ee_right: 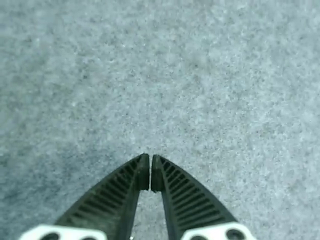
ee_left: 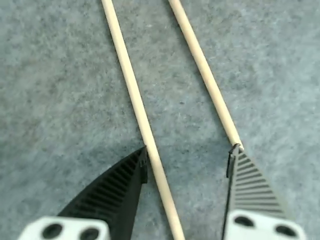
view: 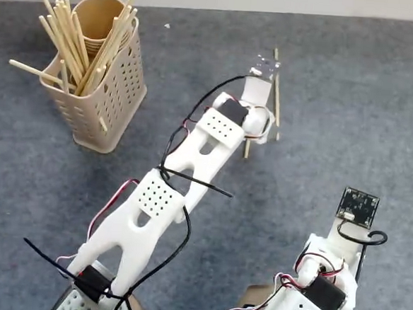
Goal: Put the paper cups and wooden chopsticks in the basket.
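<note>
Grey, felt-like cloth covers the worktop (view: 380,103). Toward its far left corner stands a tan perforated basket (view: 118,99). It holds a stack of paper cups (view: 97,19) and a bunch of wooden chopsticks (view: 62,35) that lean out over its rim at several angles.

Two loose chopsticks (view: 276,96) lie on the cloth near the far middle, well apart from the basket and roughly parallel to each other. The left arm (view: 161,194) stretches from the near edge out to them.

In the left wrist view, the left hand (ee_left: 189,150) is released, its two fingers spread wide and low over the cloth. One loose chopstick (ee_left: 142,120) runs between the fingers, just beside the tip of the dark finger (ee_left: 117,185). The other loose chopstick (ee_left: 202,70) comes up to the tip of the opposite finger (ee_left: 252,190). Whether that stick touches the fingertip or passes under it cannot be told.

The right arm (view: 324,291) sits at the near right, well apart from the sticks. The right hand (ee_right: 150,172) is clenched, with its ribbed fingertips pressed together, nothing between them, and bare cloth beneath.
</note>
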You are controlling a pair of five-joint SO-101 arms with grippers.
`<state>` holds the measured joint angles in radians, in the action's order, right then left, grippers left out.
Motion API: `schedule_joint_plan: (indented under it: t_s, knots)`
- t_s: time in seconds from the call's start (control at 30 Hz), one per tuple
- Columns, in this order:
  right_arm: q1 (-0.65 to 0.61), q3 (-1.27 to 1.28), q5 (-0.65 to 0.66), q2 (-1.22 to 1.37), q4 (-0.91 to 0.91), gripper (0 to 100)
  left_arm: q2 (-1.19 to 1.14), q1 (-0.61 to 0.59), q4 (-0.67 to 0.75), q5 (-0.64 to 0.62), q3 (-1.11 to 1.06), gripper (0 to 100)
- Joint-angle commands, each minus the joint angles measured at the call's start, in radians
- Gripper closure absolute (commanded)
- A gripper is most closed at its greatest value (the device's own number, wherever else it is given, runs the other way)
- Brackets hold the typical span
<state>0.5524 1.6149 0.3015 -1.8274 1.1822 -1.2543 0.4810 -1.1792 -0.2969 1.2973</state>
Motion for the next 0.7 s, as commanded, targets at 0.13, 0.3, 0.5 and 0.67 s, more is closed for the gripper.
schedule_joint_plan:
  t_s: [0.13,0.3,0.5,0.67]
  knots:
    - [-0.008,-0.035,-0.005,-0.008,0.001,97.1,0.096,0.015,-0.031,-0.003,0.041,72]
    - [-0.042,-0.035,-0.005,-0.008,-0.001,97.1,0.076,0.028,-0.032,-0.003,0.097,72]
    - [-0.050,-0.035,-0.005,-0.008,-0.001,97.1,0.024,0.024,0.017,-0.006,0.091,72]
    - [-0.050,-0.035,-0.006,-0.008,-0.001,97.1,0.015,0.022,0.052,-0.005,0.082,72]
